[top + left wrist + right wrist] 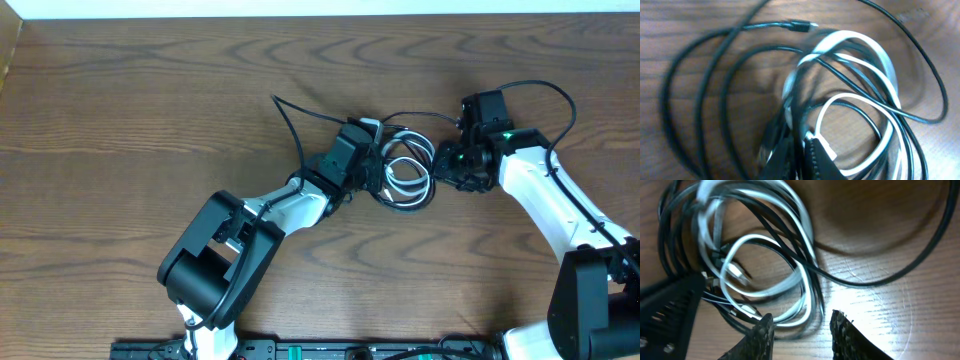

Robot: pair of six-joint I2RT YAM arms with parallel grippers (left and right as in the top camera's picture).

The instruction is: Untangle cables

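Observation:
The cables [408, 172] lie in a tangle at mid-table. Black cords [700, 85] loop round a white cord [880, 55], and one small plug [802, 25] lies free on the wood. One black cord trails off to the right. My left gripper [378, 165] is at the tangle's left edge. In the left wrist view it [799, 145] is shut on black strands of the cables. My right gripper [440, 165] sits at the tangle's right edge. In the right wrist view it [800, 325] is open, with the white loop [790, 210] just beyond its fingertips.
The wooden table [150, 120] stretches to the left and back. A thicker black wire [555, 92] arcs over the right arm's wrist. The left arm's base [250, 349] stands at the front, the right arm's [590, 290] at the front right.

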